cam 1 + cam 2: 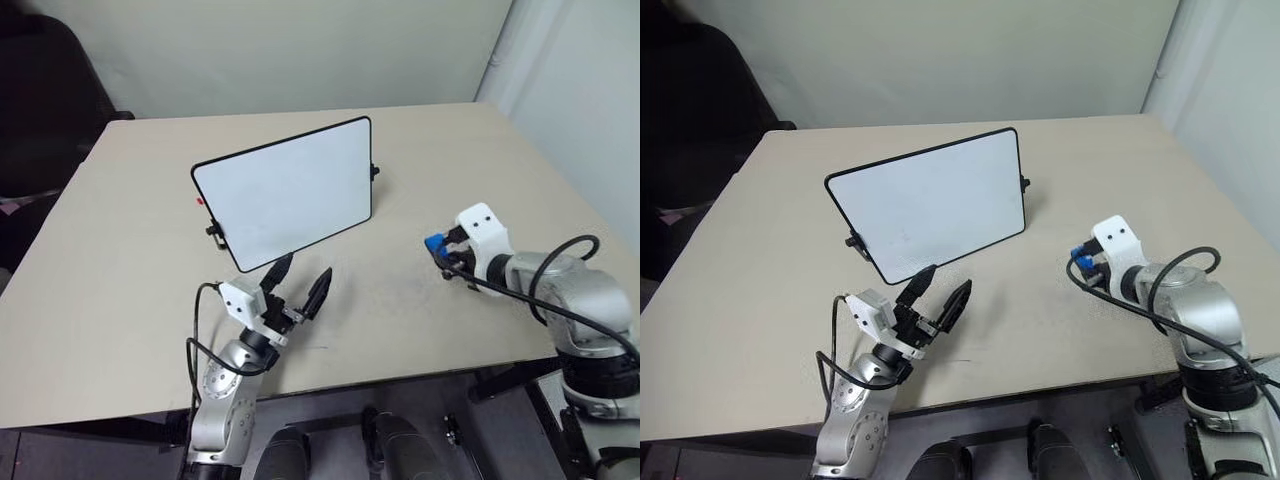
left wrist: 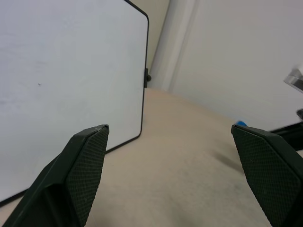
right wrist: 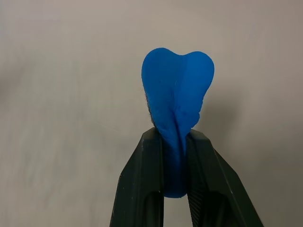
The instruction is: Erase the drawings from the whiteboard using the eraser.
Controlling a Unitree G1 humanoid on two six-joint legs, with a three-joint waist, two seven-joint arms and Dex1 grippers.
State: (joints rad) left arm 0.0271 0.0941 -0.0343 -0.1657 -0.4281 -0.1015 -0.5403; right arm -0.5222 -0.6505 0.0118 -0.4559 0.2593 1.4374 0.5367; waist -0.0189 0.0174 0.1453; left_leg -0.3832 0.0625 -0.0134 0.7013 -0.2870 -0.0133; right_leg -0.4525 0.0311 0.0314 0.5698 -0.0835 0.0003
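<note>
One whiteboard stands propped and tilted on a beige table, its white face looking clean. One blue eraser is squeezed between the closed fingers of the right tool, off to the whiteboard's right, above the table. The left tool, just in front of the whiteboard's lower edge, has its two black fingers spread apart, gripping nothing.

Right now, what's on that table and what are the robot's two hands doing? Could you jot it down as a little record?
Table: beige, holds the board
Whiteboard: propped upright, tilted; surface looks clean, no drawings visible
Eraser: blue, squeezed and folded between fingers
Right gripper: shut on the eraser, off to the board's right, above the table
Left gripper: open, holding nothing, just below the board's lower edge
</note>
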